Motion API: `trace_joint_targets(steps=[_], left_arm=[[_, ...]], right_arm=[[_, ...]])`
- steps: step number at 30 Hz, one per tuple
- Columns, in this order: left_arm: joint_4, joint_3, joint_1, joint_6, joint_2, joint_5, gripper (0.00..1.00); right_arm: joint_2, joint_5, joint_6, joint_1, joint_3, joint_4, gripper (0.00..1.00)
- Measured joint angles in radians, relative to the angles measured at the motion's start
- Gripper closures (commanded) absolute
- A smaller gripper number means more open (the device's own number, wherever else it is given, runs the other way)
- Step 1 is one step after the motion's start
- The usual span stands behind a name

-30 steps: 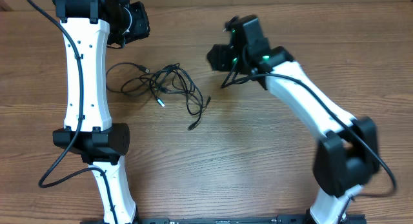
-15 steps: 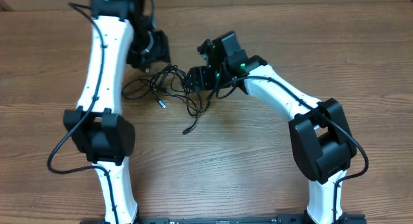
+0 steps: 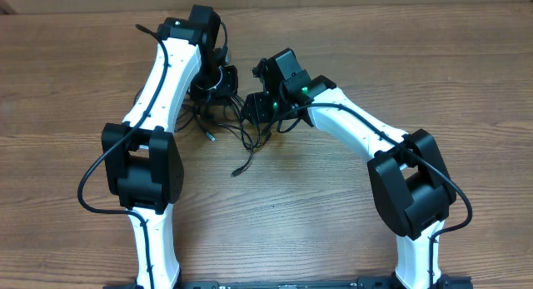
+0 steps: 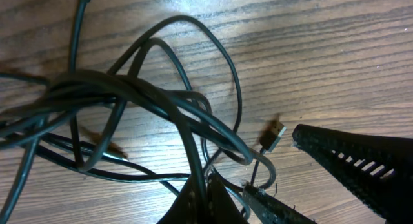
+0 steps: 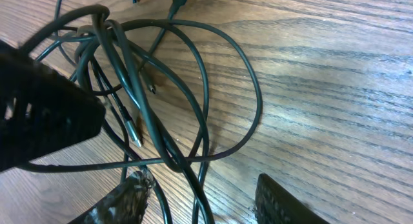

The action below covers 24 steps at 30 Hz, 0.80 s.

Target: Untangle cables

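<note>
The cables lie as one black tangle on the wooden table, with a loose end trailing toward the front. My left gripper is down at the tangle's far side. In the left wrist view it is shut on one strand of the cables, and a small plug lies just beyond. My right gripper is at the tangle's right side. In the right wrist view it is open, with a few strands of the cables running between its fingers.
Both arms meet over the tangle and the two grippers are close together. The right finger shows in the left wrist view, and the left gripper body fills the left of the right wrist view. Bare wood surrounds the tangle.
Both arms swung inward onto the tangle. The left gripper came down from the far left and shut on a strand. The right gripper came in from the right and now straddles strands.
</note>
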Motion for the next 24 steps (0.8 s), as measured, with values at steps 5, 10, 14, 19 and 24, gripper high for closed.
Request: trace_joint_targets(steps=[5, 10, 14, 19, 24], left_arm=[[-0.058, 0.051, 0.000, 0.016, 0.000, 0.057, 0.96], [-0.117, 0.208, 0.000, 0.056, 0.000, 0.183, 0.96], [-0.180, 0.321, 0.000, 0.066, -0.004, 0.257, 0.96], [-0.259, 0.407, 0.007, 0.059, -0.004, 0.230, 0.96], [-0.312, 0.434, 0.040, -0.039, -0.004, -0.005, 0.96]], right_arm=[[0.000, 0.026, 0.000, 0.000, -0.001, 0.012, 0.51], [0.000, 0.034, 0.005, 0.000, -0.001, 0.046, 0.93], [0.000, 0.052, 0.002, 0.000, -0.005, 0.041, 0.96], [0.000, 0.145, 0.066, -0.010, -0.010, 0.014, 0.96], [-0.001, 0.190, 0.108, -0.065, -0.012, -0.023, 0.96]])
